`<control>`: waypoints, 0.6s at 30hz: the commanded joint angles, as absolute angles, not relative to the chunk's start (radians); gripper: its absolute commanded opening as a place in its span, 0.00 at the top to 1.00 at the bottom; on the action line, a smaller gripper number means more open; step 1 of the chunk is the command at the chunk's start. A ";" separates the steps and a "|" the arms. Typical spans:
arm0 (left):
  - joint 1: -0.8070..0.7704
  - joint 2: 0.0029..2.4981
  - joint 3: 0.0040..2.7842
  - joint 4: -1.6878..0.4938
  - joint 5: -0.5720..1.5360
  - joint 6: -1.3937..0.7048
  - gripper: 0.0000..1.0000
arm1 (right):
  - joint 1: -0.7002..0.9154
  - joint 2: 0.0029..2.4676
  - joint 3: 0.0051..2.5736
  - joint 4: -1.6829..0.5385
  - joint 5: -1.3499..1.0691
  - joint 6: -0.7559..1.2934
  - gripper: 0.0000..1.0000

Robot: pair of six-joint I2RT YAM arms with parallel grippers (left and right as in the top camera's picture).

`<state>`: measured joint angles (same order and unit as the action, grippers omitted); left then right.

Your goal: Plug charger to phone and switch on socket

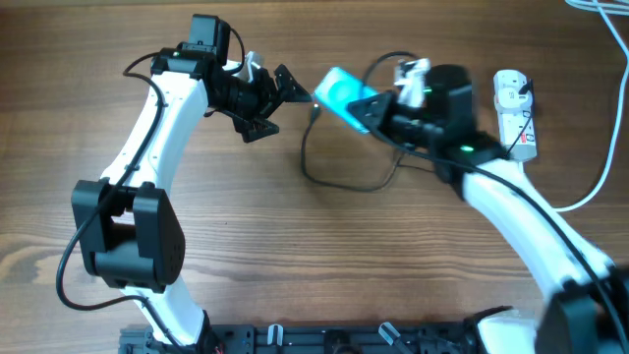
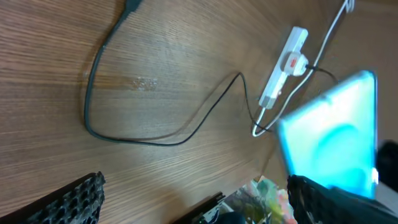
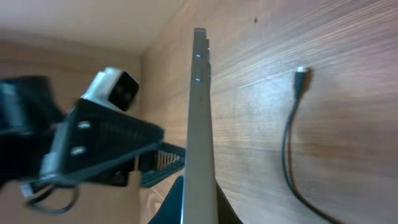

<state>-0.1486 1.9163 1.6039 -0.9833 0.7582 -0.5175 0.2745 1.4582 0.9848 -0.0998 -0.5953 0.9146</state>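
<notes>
My right gripper (image 1: 373, 110) is shut on the phone (image 1: 341, 92) and holds it tilted above the table, cyan screen up. In the right wrist view the phone (image 3: 200, 112) shows edge-on between the fingers (image 3: 200, 202). My left gripper (image 1: 278, 104) is open and empty just left of the phone, apart from it; its fingers (image 2: 149, 208) frame bare table. The charger's black cable (image 1: 339, 184) loops on the table below the phone, its connector tip (image 3: 302, 72) lying free. The white socket (image 1: 512, 110) lies at the far right, and also shows in the left wrist view (image 2: 283, 67).
A thick white cord (image 1: 609, 147) runs from the socket area off the right edge. A black rail (image 1: 324, 339) lies along the table's front edge. The wooden table (image 1: 246, 236) is bare in front of the arms.
</notes>
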 commanded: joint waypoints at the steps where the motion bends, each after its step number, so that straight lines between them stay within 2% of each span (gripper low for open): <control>1: -0.146 1.885 1.623 -0.981 0.789 -0.479 0.00 | 0.191 1.285 0.966 -0.144 -0.614 0.908 0.96; 5: -0.146 1.885 1.623 -0.980 0.808 -0.479 0.00 | 0.167 1.110 0.781 -0.056 -0.479 1.190 0.96; 8: -0.146 1.885 1.623 -0.968 0.833 -0.479 0.00 | 0.195 1.068 0.585 0.282 -0.430 1.407 0.96; 10: -0.146 1.885 1.623 -0.950 0.867 -0.488 0.00 | 0.255 1.086 0.465 0.529 -0.308 1.534 0.96; 14: -0.148 1.885 1.623 -0.896 0.895 -0.592 0.00 | 0.422 1.177 0.422 0.715 -0.026 1.575 0.96; 18: -0.164 1.885 1.623 -0.791 0.980 -0.652 0.00 | 0.521 1.279 0.441 0.815 0.121 1.649 0.96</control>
<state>-0.1497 1.9156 1.6043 -0.8547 0.8780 -0.5827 0.4606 1.2175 0.4129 0.7670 -0.0956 1.5383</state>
